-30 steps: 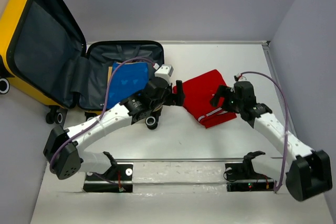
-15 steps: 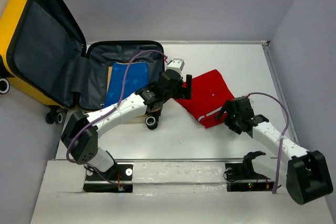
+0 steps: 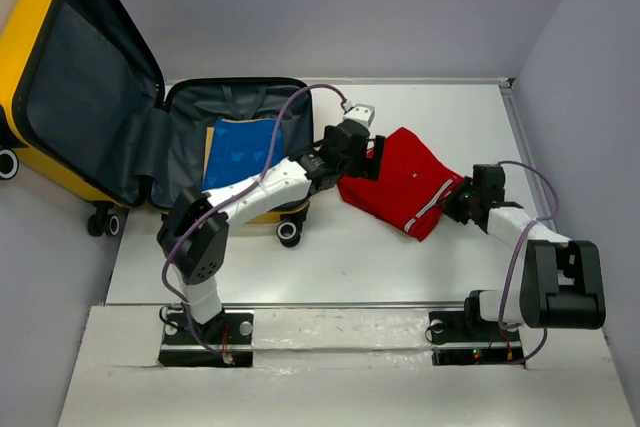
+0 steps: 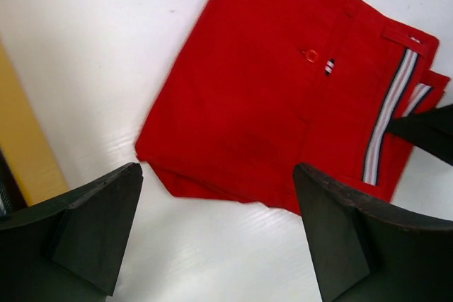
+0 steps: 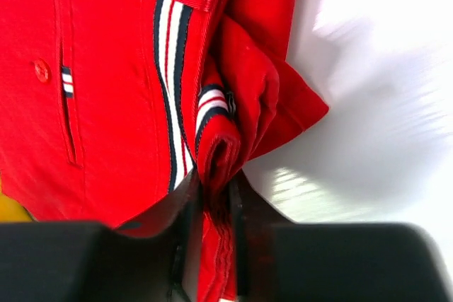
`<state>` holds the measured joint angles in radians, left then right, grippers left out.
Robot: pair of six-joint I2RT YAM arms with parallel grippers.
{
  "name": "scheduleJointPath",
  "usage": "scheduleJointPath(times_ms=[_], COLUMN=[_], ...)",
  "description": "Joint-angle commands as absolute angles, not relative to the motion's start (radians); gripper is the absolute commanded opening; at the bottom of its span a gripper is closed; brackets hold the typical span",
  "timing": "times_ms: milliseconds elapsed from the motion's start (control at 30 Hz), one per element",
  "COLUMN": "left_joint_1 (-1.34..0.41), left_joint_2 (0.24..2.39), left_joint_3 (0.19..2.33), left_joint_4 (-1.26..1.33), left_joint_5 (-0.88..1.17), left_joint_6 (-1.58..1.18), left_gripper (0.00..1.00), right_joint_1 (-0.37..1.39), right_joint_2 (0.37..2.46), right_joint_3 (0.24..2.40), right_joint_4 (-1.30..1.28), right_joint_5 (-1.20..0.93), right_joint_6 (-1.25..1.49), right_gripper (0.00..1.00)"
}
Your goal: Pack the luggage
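Note:
The luggage [image 3: 30, 57] is a yellow suitcase lying open at the far left, its dark grey lining [image 3: 90, 97] showing. A folded red cloth [image 3: 400, 187] with a striped trim lies on the white table to its right. My left gripper [image 3: 372, 162] hovers open over the cloth's left edge. In the left wrist view the red cloth [image 4: 283, 90] lies ahead of the gripper [image 4: 216, 175], with bare table between the fingers. My right gripper [image 3: 455, 202] is at the cloth's right corner. In the right wrist view that gripper [image 5: 216, 189] is shut on the bunched striped edge of the red cloth [image 5: 106, 104].
A folded blue cloth [image 3: 240, 147] lies inside the suitcase's lower half. A suitcase wheel [image 3: 289, 233] sticks out beneath the left arm. Grey walls close in the table at the back and on the right. A strip of yellow shell [image 4: 28, 153] shows in the left wrist view.
The left gripper has swung down and right to the red cloth's left edge. The right gripper moved to the cloth's right corner and shut on its edge, bunching it.

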<state>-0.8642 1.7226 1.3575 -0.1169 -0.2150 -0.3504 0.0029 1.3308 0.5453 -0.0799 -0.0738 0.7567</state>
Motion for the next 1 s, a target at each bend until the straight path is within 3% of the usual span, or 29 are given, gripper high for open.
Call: scheduleJointPath(times_ms=[0,133,167,200,233,300,367,600,733,967], left_joint_1=[-0.867,-0.85,-0.845,-0.832,-0.822,-0.795,-0.782,-0.761,-0.759,-0.762], left_joint_2=[1.833,1.986,2.017,2.081,2.113,2.213,2.3,2.468,2.52,2.585], left_joint_3=[1.538,1.716,1.751,1.825,1.862,1.981,2.086,2.281,2.312,2.287], left_joint_4=[-0.167,-0.236,-0.256,-0.268,-0.281,-0.325,-0.368,-0.434,-0.445,-0.42], left_joint_5=[-0.253,-0.233,-0.227,-0.198,-0.177,-0.092,-0.022,0.118,0.173,0.264], left_joint_6=[-0.287,-0.272,-0.265,-0.262,-0.262,-0.259,-0.249,-0.235,-0.239,-0.262], left_gripper=[0.99,0.99,0.99,0.99,0.99,0.99,0.99,0.99,0.99,0.98], right_joint_1=[-0.138,-0.164,-0.164,-0.164,-0.164,-0.164,-0.164,-0.164,-0.164,-0.164], right_joint_2=[1.279,1.284,1.288,1.292,1.292,1.29,1.282,1.341,1.379,1.44], right_joint_3=[0.58,0.64,0.649,0.646,0.643,0.637,0.624,0.58,0.534,0.525], right_joint_4=[-0.147,-0.216,-0.225,-0.224,-0.224,-0.221,-0.215,-0.149,-0.065,0.029], right_joint_5=[-0.153,-0.15,-0.138,-0.134,-0.14,-0.144,-0.149,-0.235,-0.331,-0.414], right_joint_6=[0.585,0.528,0.529,0.535,0.54,0.541,0.552,0.583,0.623,0.64], right_gripper=[0.11,0.15,0.3,0.6,0.73,0.93,0.99,0.99,0.84,0.7])
